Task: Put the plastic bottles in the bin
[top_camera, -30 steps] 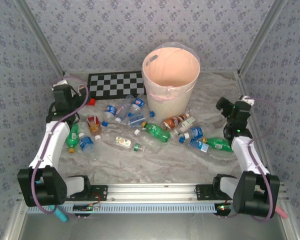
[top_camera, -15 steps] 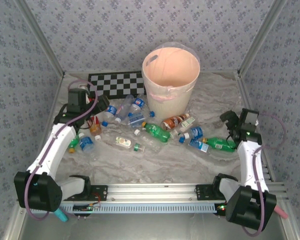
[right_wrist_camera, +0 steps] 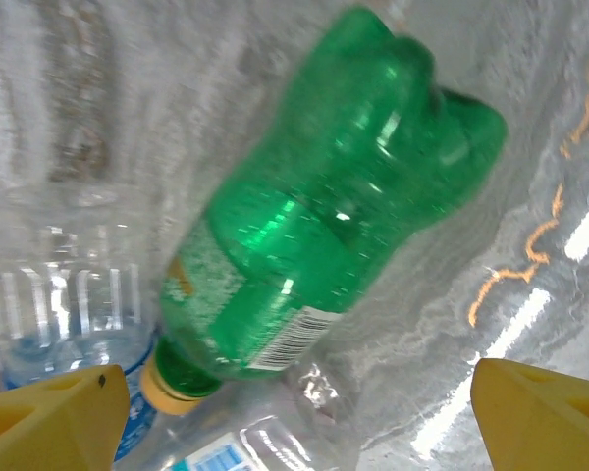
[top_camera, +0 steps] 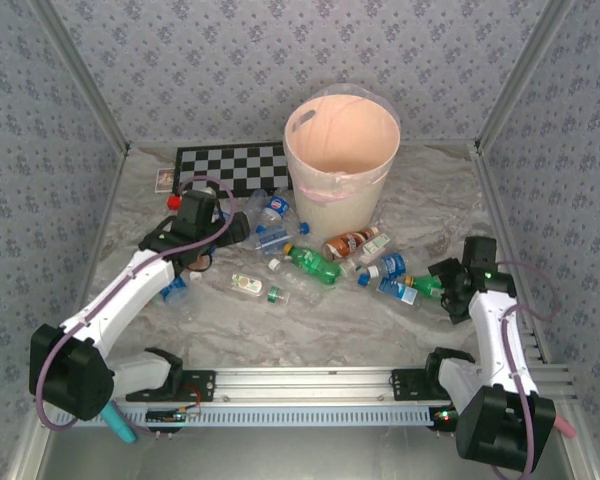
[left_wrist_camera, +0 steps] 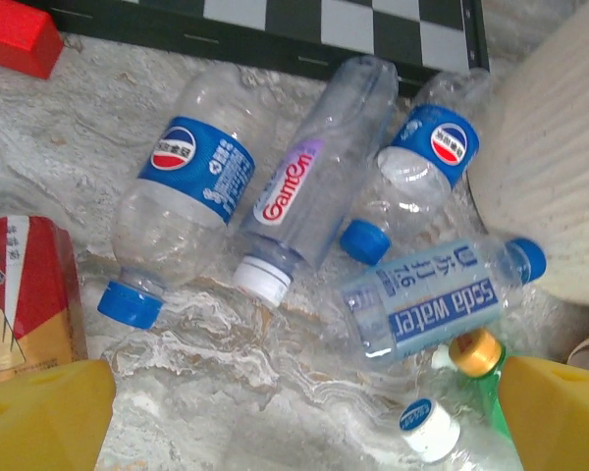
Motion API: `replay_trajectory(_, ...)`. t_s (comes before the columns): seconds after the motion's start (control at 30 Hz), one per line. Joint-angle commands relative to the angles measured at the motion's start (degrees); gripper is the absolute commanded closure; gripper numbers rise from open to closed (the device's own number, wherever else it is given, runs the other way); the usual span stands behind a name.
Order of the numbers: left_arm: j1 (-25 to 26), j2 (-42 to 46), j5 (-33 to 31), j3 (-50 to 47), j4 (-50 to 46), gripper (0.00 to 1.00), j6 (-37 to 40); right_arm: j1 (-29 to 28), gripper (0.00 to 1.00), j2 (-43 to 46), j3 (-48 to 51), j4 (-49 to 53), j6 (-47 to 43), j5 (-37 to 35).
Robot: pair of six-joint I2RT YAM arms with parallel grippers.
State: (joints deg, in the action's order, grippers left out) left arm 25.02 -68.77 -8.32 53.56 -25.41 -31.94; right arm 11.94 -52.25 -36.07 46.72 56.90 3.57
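Right jaws are standing spread wide, gripping nothing, with a green bottle (right_wrist_camera: 314,226) lying on its side just ahead of and between them. Judgement: the pick of this bottle is in hand. The next move is calling for the jaws to settle around its belly and pinch before any lift. Left jaws are likewise standing spread and empty, hanging above a cluster of clear bottles: a blue-labelled bottle (left_wrist_camera: 177,211), a white-capped bottle (left_wrist_camera: 309,186) and a soda water bottle (left_wrist_camera: 432,304), all lying flat just ahead. The bin (top_camera: 340,195) is standing upright well beyond both jaws. The counter (top_camera: 310,330) is showing grey-white marbling. A checkerboard mat (top_camera: 230,165) is lying beyond the left jaws, and patterned blue-grey walls (top_camera: 280,60) are enclosing the cell.
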Motion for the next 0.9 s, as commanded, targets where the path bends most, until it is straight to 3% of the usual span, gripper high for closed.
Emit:
replay_trajectory(0.0,0.80,0.55,-4.07,-0.18,-0.50,0.00,2.33,-0.35,0.10,-1.17,0.79,-2.04,4.75,0.62)
replay_trajectory(0.37,2.14,3.94,-3.07,-3.36,-0.82,0.00,1.84,0.67,0.12,-9.35,3.79,-11.74,10.93,2.66)
replay_trajectory(0.87,2.23,5.39,-0.79,-0.65,-0.93,0.00,4.69,4.40,0.16,-19.59,3.80,-18.18,10.00,1.72)
